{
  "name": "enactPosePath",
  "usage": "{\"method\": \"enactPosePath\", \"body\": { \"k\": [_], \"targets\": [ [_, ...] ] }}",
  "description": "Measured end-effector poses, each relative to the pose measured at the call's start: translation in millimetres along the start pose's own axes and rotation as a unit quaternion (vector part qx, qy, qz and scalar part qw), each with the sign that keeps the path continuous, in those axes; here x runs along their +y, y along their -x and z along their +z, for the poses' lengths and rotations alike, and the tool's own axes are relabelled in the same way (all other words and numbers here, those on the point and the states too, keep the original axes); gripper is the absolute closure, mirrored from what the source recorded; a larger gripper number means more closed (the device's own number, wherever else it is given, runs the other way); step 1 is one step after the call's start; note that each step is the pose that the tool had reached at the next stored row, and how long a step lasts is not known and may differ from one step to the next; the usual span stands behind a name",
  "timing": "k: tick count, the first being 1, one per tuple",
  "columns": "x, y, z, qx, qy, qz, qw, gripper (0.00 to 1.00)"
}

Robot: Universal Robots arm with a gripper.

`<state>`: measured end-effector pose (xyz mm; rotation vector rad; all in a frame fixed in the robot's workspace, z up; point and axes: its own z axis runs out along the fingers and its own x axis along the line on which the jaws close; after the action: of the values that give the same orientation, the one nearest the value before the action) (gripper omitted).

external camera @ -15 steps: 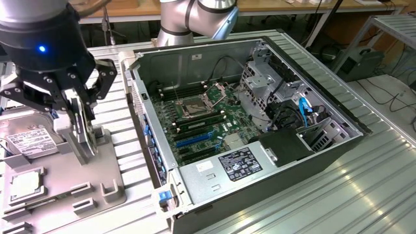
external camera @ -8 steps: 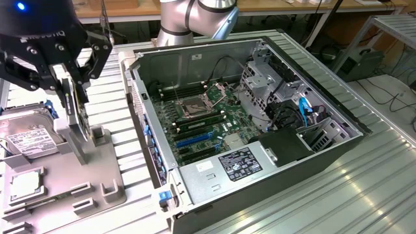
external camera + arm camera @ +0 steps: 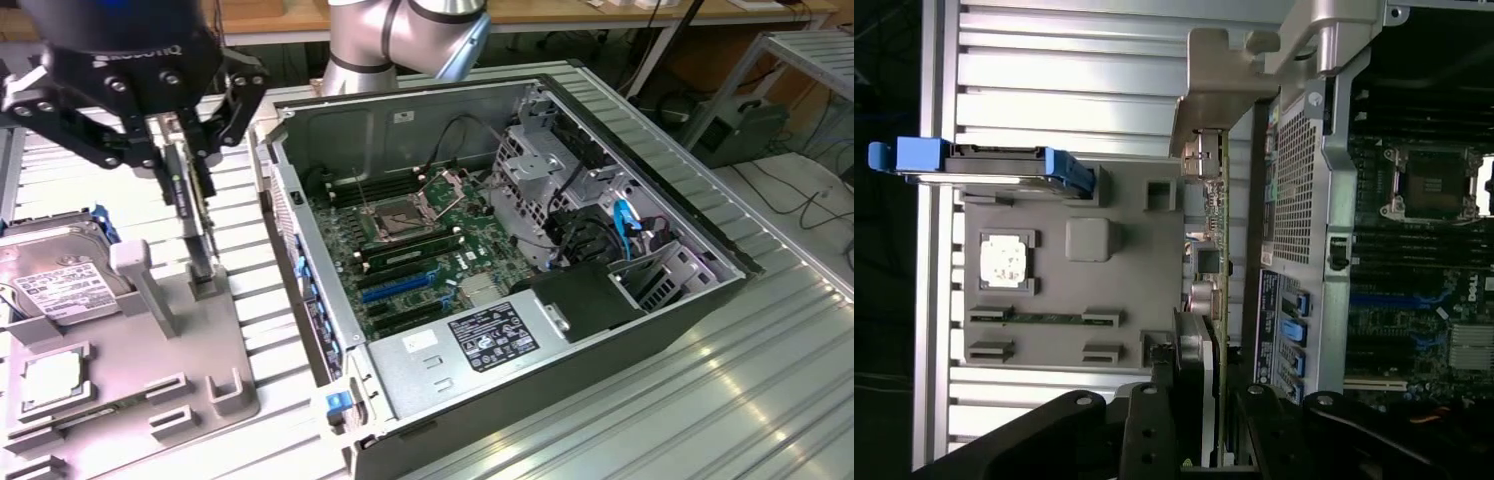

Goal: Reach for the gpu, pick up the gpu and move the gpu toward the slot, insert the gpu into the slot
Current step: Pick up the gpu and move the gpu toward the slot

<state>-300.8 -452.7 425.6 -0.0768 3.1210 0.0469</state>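
Green-edged and upright, the gpu [image 3: 198, 215] hangs above the grey holder [image 3: 174, 365] at the exterior view's left. Its top runs up into the black pincer [image 3: 187, 140] directly above. The blue slot [image 3: 396, 290] lies well apart, inside the open computer case [image 3: 667, 225].

From the wrist, the gpu [image 3: 1216, 270] extends straight out from the pincer [image 3: 1214, 420], between holder [image 3: 1124, 300] and case. The pincer is clenched on the card.
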Motion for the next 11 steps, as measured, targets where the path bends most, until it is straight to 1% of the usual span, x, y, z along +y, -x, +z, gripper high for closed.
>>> {"method": "enactPosePath", "body": {
  "k": [2, 8, 10, 11],
  "targets": [
    [-0.4, 8.5, 0.2, -0.0001, 0.0, 0.0, 1.0, 0.72],
    [-1.9, 38.8, 0.8, -0.0001, 0.0001, 0.0, 1.0, 0.72],
    [-2.6, 53.1, 1.0, 0.0, 0.0, 0.0, 1.0, 0.72],
    [-2.8, 58.0, 1.1, -0.0001, 0.0, 0.0, 1.0, 0.72]
  ]
}}
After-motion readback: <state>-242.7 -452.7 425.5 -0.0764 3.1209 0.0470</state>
